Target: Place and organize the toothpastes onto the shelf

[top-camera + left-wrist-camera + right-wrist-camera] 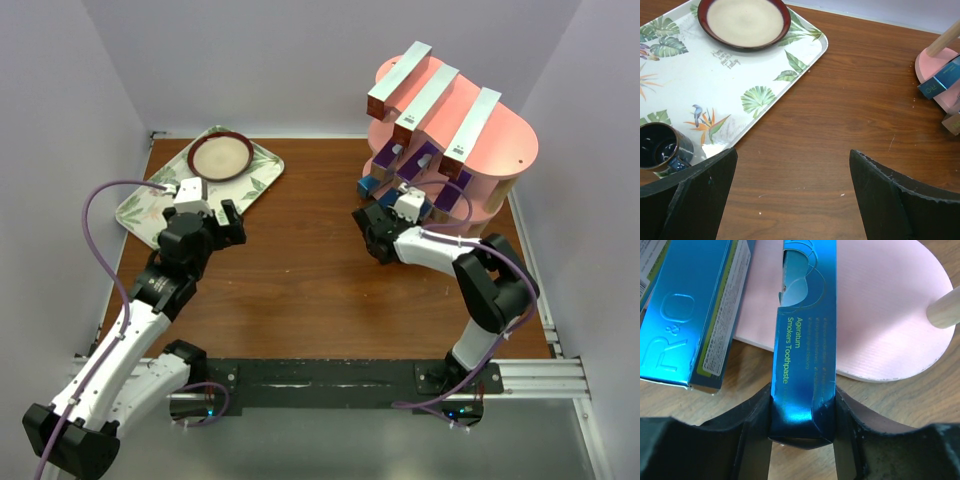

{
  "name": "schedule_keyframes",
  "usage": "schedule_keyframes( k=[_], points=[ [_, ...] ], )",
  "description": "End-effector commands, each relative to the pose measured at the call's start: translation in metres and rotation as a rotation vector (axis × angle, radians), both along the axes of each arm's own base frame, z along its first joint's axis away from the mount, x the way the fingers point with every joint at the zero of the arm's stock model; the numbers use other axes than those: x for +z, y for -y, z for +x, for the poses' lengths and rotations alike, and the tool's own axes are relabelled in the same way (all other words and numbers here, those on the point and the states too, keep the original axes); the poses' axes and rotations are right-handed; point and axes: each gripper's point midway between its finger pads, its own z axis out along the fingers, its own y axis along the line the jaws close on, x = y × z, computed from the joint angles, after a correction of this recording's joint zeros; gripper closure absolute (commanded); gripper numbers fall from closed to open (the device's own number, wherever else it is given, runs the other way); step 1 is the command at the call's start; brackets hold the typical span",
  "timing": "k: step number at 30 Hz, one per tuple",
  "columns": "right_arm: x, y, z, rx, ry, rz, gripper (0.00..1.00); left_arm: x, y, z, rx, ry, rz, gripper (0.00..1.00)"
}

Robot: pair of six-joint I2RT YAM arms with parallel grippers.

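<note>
The pink shelf (505, 150) stands at the back right. Three silver and red toothpastes (427, 103) lie across its top board, purple ones (418, 160) stick out of the middle tier, and blue ones (372, 186) rest at the bottom. My right gripper (802, 415) is shut on the near end of a blue toothpaste box (802, 355). The far end of that box lies over the bottom pink board (880, 315). A second blue box (690, 315) lies just to its left. My left gripper (792, 190) hangs open over bare table with nothing between its fingers.
A leaf-patterned tray (255, 180) sits at the back left with a red-rimmed plate (220, 155) on it; a dark mug (660, 145) stands on its near corner. A wooden post (945, 310) rises from the bottom board. Walls enclose the table on three sides.
</note>
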Motion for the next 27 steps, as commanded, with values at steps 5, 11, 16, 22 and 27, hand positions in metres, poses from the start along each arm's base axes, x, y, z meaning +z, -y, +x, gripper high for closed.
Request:
schedule_keyframes(
  k=[5,11,16,22,27],
  points=[
    [0.019,0.003,0.018,-0.041,0.071,-0.014,0.41,0.003,0.001,0.004,-0.005,0.023,-0.018,0.00],
    [0.030,-0.006,0.016,0.023,0.063,0.030,0.25,0.003,0.002,0.005,-0.011,0.025,-0.024,0.00],
    [0.048,-0.026,0.003,0.131,0.072,0.029,0.14,0.005,0.002,0.005,-0.017,0.031,-0.033,0.00],
    [0.060,-0.054,-0.021,0.248,0.059,0.038,0.04,0.007,0.001,0.005,-0.024,0.038,-0.042,0.00],
    [0.059,-0.076,-0.043,0.380,-0.003,0.070,0.01,0.009,0.001,0.004,-0.034,0.044,-0.044,0.00]
  ],
)
